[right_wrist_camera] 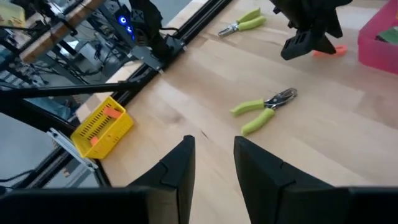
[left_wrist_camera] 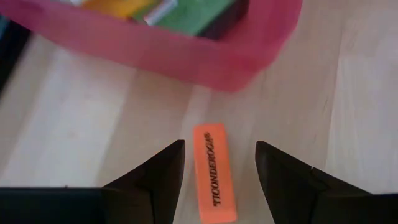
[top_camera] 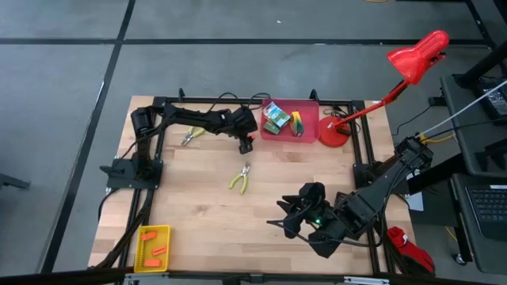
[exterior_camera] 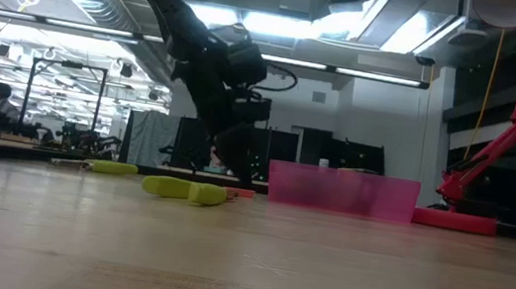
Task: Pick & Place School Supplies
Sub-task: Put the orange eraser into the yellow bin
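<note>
A: Where's the orange "Ticonderoga" rectangular eraser stick (left_wrist_camera: 214, 172)?
B: Flat on the wooden table (top_camera: 206, 214), just outside the pink plastic bin (left_wrist_camera: 205, 61), lying free between the left gripper's (left_wrist_camera: 219, 163) spread fingers.
A: The right gripper (right_wrist_camera: 214, 155)?
B: Near the table's front edge, parted, empty.

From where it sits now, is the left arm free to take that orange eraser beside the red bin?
Probably yes. The left pincer hangs open right over the orange eraser, a finger on either side. The eraser lies flat on bare wood, just clear of the red bin, so nothing blocks a straight descent.
</note>
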Tool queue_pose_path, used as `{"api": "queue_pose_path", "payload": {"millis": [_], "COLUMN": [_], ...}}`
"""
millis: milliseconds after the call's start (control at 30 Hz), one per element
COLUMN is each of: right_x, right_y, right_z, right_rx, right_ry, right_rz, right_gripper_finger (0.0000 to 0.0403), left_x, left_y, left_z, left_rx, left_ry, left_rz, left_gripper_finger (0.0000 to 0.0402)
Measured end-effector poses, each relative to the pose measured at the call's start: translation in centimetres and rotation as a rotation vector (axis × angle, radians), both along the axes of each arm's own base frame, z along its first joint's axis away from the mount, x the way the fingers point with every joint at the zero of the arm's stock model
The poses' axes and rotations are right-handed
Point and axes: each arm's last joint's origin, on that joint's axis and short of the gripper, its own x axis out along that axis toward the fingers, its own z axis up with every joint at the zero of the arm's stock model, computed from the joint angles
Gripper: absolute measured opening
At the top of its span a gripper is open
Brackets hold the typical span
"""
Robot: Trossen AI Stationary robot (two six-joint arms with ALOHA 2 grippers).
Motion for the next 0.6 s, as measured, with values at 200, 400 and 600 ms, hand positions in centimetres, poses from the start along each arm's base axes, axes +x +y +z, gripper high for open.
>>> {"api": "queue_pose_path", "payload": {"millis": [200, 400, 600], "right_x": [-0.2, -0.1, 0.0], "right_y": [0.0, 0.0, 0.1], "right_z": [0.1, 0.2, 0.3], "right_rx": [-0.009, -0.005, -0.006], "right_ry": [-0.034, -0.052, -0.067], "right_rz": [-0.033, -0.044, -0.051], "right_gripper_finger": [0.0114, 0.0114, 0.0114], "left_x": [0.1, 0.1, -0.1], "left_y": [0.0, -0.2, -0.2], "left_z": [-1.8, -2.7, -2.7], "left_rx": [-0.033, -0.055, -0.090], "left_ry": [0.053, 0.083, 0.083], "left_rz": [0.004, 0.062, 0.117], "left_gripper_finger": [0.0191, 0.0162, 0.0094]}}
